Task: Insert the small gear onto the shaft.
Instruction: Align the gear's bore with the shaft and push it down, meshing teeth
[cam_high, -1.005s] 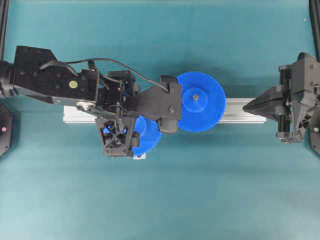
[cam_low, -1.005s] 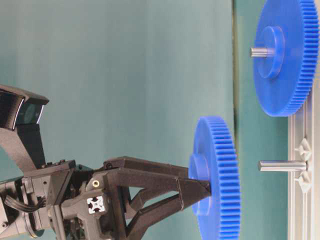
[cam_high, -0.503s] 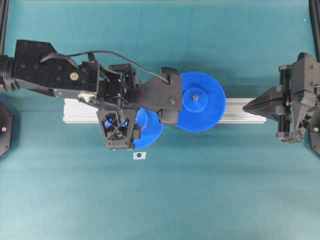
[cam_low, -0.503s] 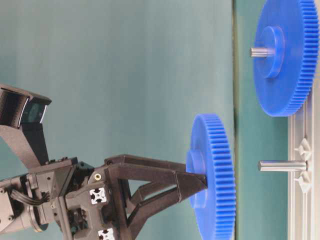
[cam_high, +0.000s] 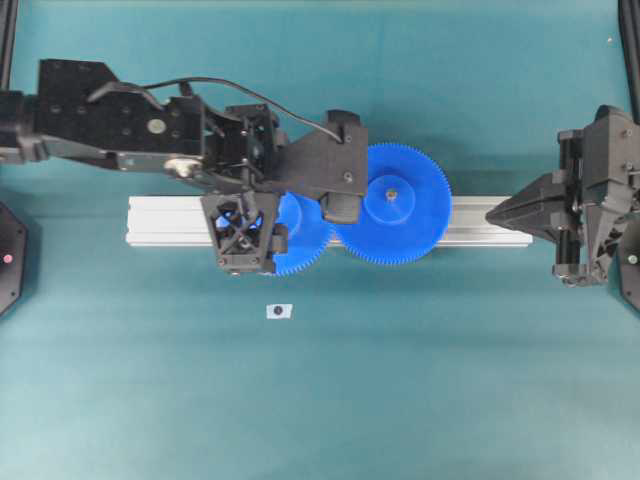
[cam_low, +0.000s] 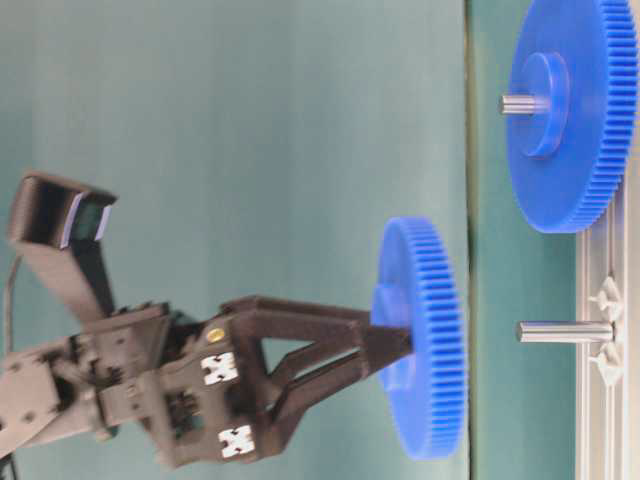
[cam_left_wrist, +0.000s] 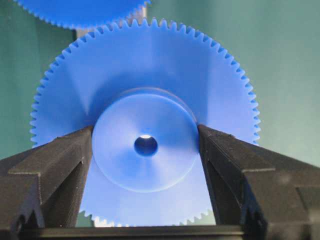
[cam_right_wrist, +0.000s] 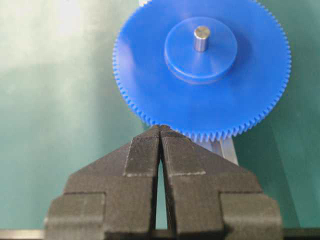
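The long silver aluminium rail lies across the teal table, under the left gripper. Just beside that gripper, on the rail, the large blue toothed plastic gear sits on its own grey pin. The left gripper clamps the small blue finely toothed gear by its raised hub, one finger on each side. The short grey metal shaft stands just beyond that gear's face, apart from it. The right gripper is clenched, empty, near the large gear's rim.
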